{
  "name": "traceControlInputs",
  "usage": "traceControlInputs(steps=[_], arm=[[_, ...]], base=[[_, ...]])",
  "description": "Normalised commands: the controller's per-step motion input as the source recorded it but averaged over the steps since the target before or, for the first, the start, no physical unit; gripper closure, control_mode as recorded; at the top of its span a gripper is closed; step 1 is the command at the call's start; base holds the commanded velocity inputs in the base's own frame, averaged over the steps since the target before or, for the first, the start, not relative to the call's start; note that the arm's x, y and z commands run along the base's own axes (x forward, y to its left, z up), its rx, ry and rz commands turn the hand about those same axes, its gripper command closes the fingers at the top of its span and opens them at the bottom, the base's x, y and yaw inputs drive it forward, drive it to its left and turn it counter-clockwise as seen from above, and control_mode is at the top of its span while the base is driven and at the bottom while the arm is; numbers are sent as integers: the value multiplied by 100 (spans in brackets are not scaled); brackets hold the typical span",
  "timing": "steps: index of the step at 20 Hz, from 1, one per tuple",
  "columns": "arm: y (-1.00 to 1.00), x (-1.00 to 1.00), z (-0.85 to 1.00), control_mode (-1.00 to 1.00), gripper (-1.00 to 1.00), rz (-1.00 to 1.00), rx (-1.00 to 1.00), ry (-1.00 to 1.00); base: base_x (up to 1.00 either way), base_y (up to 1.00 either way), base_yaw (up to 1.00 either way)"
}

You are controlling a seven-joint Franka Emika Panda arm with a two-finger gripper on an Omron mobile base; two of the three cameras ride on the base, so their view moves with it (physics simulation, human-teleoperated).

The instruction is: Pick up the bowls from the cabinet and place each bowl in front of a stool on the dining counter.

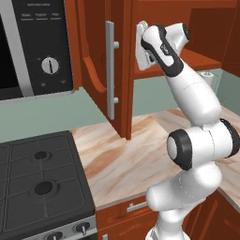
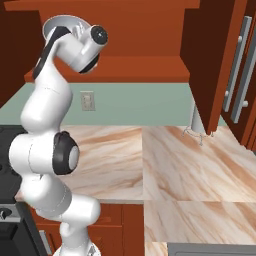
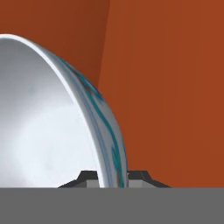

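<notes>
A bowl (image 3: 52, 122), white inside with a blue pattern outside, stands on edge with its rim between my finger tips. My gripper (image 3: 114, 177) is shut on that rim. In the left base view the bowl (image 1: 140, 43) is hidden behind the hand and the open door. From the right base view the bowl (image 2: 67, 22) peeks over the arm's wrist inside the open cabinet (image 2: 140, 35). The cabinet door (image 1: 101, 70) stands wide open, its silver bar handle (image 1: 109, 70) facing me. The stool and the dining counter are out of view.
A microwave (image 1: 35, 47) hangs at the left above a black stove (image 1: 42, 187). The marble worktop (image 1: 126, 154) runs below the cabinet. A wall outlet (image 2: 87, 101) and a white stand (image 2: 197, 125) sit at the back. More cabinet doors (image 2: 240, 65) stand at the right.
</notes>
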Motion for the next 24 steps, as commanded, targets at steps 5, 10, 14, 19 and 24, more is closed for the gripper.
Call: traceControlInputs(steps=[5,10,14,19,24], arm=[[-60,-82,0,-100,100,-5,0,0],[-53,-100,7,-100,100,-11,0,0],[-24,-100,10,-100,100,-14,0,1],[0,-100,0,-100,100,-17,-6,6],[0,-100,4,-100,100,-18,-5,15]], base=[[0,0,0],[0,0,0],[0,0,0],[0,0,0],[0,0,0]])
